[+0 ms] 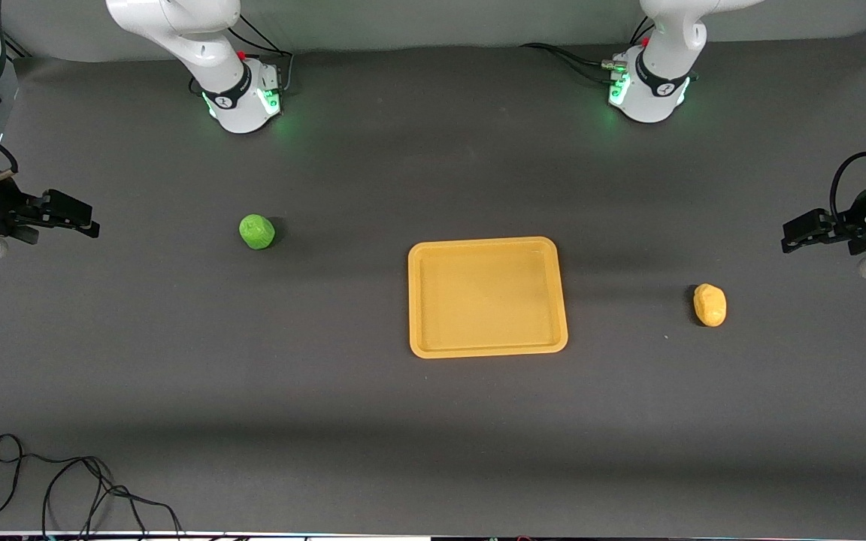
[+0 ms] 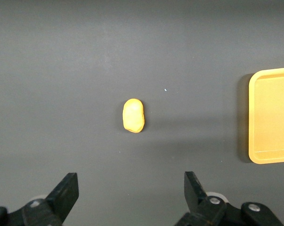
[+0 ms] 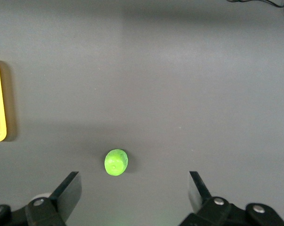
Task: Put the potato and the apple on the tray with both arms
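Smooth oval potato (image 1: 710, 304); bumpy green apple (image 1: 257, 231); tray (image 1: 487, 349) bare.

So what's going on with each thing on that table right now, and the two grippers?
Small bright green roundish apple: loose on the table, toward the right arm's end.
Small yellow-orange oval potato: loose on the table, toward the left arm's end.
Flat rectangular yellow-orange plastic tray: empty, between them.
Left gripper: open, empty, above the table.
Right gripper: open, empty, above the table.
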{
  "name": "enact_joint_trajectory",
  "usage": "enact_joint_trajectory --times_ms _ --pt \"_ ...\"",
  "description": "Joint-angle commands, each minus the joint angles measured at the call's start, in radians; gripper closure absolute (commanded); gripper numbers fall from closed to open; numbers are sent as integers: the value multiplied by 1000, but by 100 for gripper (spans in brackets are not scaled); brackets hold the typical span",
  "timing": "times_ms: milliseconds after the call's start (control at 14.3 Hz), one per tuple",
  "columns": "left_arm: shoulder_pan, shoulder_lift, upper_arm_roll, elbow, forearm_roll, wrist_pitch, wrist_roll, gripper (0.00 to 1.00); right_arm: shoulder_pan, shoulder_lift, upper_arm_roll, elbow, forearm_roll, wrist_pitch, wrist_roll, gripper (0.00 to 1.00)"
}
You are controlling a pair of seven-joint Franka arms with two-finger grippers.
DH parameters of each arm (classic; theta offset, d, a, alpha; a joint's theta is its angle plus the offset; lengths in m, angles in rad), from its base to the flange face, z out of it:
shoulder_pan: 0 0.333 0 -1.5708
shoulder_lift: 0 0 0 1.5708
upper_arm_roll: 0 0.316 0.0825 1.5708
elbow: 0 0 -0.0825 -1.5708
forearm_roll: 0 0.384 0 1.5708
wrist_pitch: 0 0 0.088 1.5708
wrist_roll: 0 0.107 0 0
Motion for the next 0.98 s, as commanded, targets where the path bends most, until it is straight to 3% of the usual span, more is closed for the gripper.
enact_joint_trajectory --times_ms 0,349,419,558,628,767,907 --pt "-7 -17 1 -10 1 -5 -8 0 3 -12 -2 6 3 -17 -13 0" --pt "-11 -12 2 -32 -2 18 -7 0 3 -6 -2 7 3 -8 -15 0" --pt "-2 -15 2 -79 -1 58 1 0 3 -6 -2 7 3 -3 -15 0" --pt "1 -15 11 -231 9 265 3 0 6 -8 -2 -5 5 4 -13 0" --pt "11 6 11 -285 9 362 4 0 11 -15 1 -28 5 12 -12 0" --pt "27 121 11 -307 12 418 44 0 60 -66 1 -109 5 32 20 0" --pt "48 186 11 -360 28 476 50 1 106 -167 1 -259 3 88 82 0"
